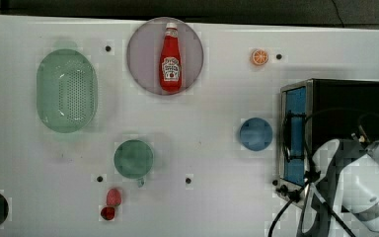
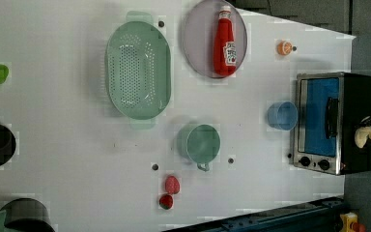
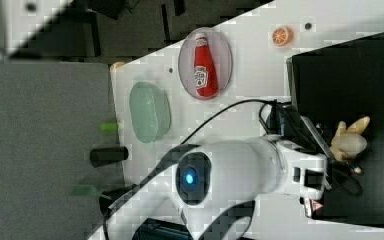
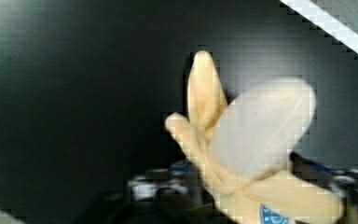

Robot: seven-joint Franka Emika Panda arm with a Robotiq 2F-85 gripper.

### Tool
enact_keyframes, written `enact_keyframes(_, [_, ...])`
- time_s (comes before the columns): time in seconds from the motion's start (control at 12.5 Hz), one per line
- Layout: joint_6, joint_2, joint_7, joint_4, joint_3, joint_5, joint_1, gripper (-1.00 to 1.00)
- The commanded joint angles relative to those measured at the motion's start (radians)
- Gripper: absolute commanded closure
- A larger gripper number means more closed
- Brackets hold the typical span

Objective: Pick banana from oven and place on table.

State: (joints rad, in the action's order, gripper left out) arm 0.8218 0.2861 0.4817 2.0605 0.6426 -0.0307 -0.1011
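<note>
In the top view, the white robot arm (image 1: 360, 187) hung over the black, silver-framed toaster oven with its blue glass door (image 1: 325, 98) at the right end of the white surface (image 1: 202, 148), covering whatever lay beneath it. In the left view the pale yellow-cream toy banana with splayed peel strips (image 2: 363, 135) sat over the oven's black top at its far right edge, while in the right view it lay just past the dark fingers (image 3: 336, 161) at the arm's tip, which touched its base. In the wrist view the banana filled the foreground against the black oven top, and I cannot tell whether the fingers were clamped on it or apart.
</note>
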Motion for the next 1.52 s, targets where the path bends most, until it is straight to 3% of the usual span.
enact_keyframes(0.08, [-0.013, -0.039, 0.029, -0.028, -0.008, -0.006, 0.003, 0.28])
enact_keyframes(0.16, [-0.013, -0.040, 0.028, -0.030, -0.008, -0.006, 0.005, 0.49])
enact_keyframes(0.24, [-0.013, -0.042, 0.029, -0.037, -0.008, -0.006, 0.006, 0.54])
enact_keyframes(0.56, [-0.057, -0.122, 0.029, -0.137, -0.010, 0.024, 0.042, 0.54])
enact_keyframes(0.8, [-0.332, -0.235, 0.021, -0.273, -0.054, 0.132, 0.105, 0.54])
enact_keyframes(1.12, [-0.749, -0.352, 0.007, -0.410, -0.208, 0.142, 0.158, 0.54])
enact_keyframes(1.52, [-0.872, -0.431, -0.465, -0.306, -0.460, 0.132, 0.174, 0.54])
